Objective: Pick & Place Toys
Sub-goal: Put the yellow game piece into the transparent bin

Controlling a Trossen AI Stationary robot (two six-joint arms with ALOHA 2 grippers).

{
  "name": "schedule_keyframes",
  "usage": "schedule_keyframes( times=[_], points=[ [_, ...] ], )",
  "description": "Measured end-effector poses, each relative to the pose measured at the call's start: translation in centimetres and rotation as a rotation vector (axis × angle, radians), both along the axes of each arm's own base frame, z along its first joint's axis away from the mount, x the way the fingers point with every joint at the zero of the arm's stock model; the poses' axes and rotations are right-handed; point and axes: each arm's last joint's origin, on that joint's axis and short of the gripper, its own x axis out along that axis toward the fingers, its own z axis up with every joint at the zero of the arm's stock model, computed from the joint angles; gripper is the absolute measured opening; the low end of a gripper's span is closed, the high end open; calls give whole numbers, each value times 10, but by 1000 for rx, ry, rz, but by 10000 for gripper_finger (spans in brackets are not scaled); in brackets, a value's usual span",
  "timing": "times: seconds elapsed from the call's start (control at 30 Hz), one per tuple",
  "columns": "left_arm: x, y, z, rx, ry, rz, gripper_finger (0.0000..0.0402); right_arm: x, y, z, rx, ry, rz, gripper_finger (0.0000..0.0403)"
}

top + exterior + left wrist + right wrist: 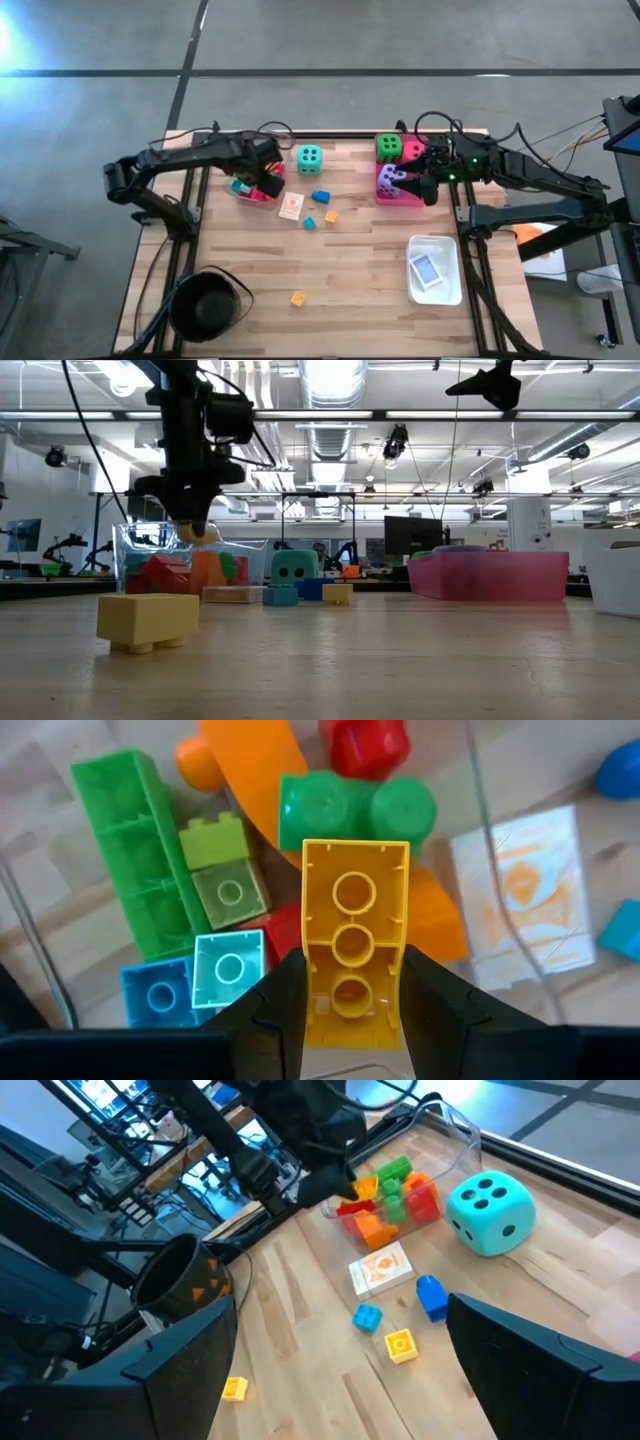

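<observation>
1. Left gripper pinches a yellow three-stud block between its two dark fingers, poised directly above the clear tray at the table's far left, where green, orange, red and blue blocks already lie.
2. Step in hand appears to be the drop: it is best done low over the tray's middle, well inside the clear wall, so the block settles among the others rather than bouncing out.
3. Loose pieces remain on the wood nearby: a picture card, a blue block and a yellow block; the teal die sits just beside the tray.
4. Right gripper hangs with jaws spread wide and empty over the pink tray, which holds the purple die.
</observation>
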Motion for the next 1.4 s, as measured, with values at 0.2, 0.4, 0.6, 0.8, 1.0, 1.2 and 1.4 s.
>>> schedule_keyframes(
  times=[0.2, 0.4, 0.6, 0.8, 1.0, 1.2, 1.4],
  points=[
    [2, 1, -14, -41, 91, -25, 121, 2, 0, 1, -2, -14, 0, 348],
    [4, 2, -22, -59, 129, -40, 121, 5, -1, 2, -6, -28, 1, 348],
    [7, 3, -28, -69, 152, -50, 121, 8, -2, 0, -4, -16, 1, 348],
    [6, 3, -29, -74, 161, -50, 121, 9, -2, -1, -2, -10, 2, 348],
    [6, 3, -29, -78, 161, -50, 124, 10, -2, -2, -3, -6, 3, 348],
    [6, 2, -29, -104, 156, -66, 143, 10, -2, -2, -4, -6, 5, 348],
    [5, 0, -28, -165, 139, -114, 148, 11, -2, -2, -3, -4, 7, 348]
  ],
)
